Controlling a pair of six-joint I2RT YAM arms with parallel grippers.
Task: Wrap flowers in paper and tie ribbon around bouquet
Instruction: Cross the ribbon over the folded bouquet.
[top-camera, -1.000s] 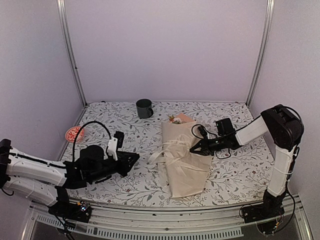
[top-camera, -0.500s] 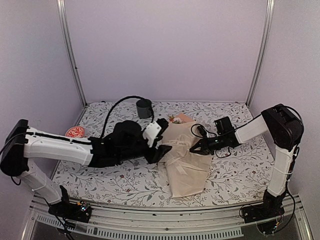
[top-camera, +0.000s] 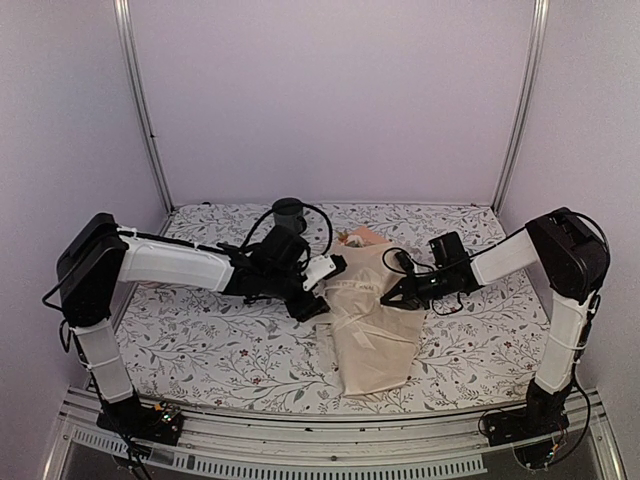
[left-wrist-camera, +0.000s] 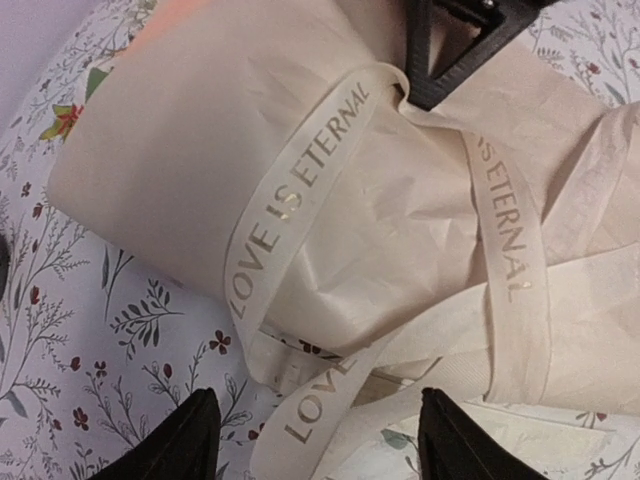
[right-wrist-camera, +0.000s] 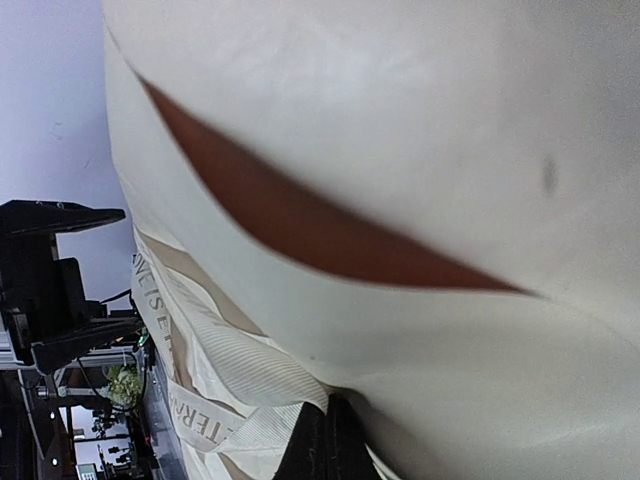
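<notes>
The paper (left-wrist-camera: 170, 160) was thin and matt cream, softly creased, with a faint sheen along its folds. At the upper left of the left wrist view its other face showed peach-orange. The ribbon (left-wrist-camera: 290, 200) was soft woven cloth, slightly satiny, with dull grey-gold printed letters. In the right wrist view a fine ribbed weave showed on it. The counter (top-camera: 220, 340) wore a matt cloth printed with small sprigs. The right gripper (left-wrist-camera: 420, 95), at the top of the left wrist view, had matt black plastic jaws, as did the left gripper (left-wrist-camera: 320, 445) at the bottom edge. The left arm (top-camera: 170, 262) had a smooth, glossy white plastic shell. The mug (top-camera: 289, 212) looked dark and dull. The frame posts (top-camera: 140, 110) were pale brushed metal.
</notes>
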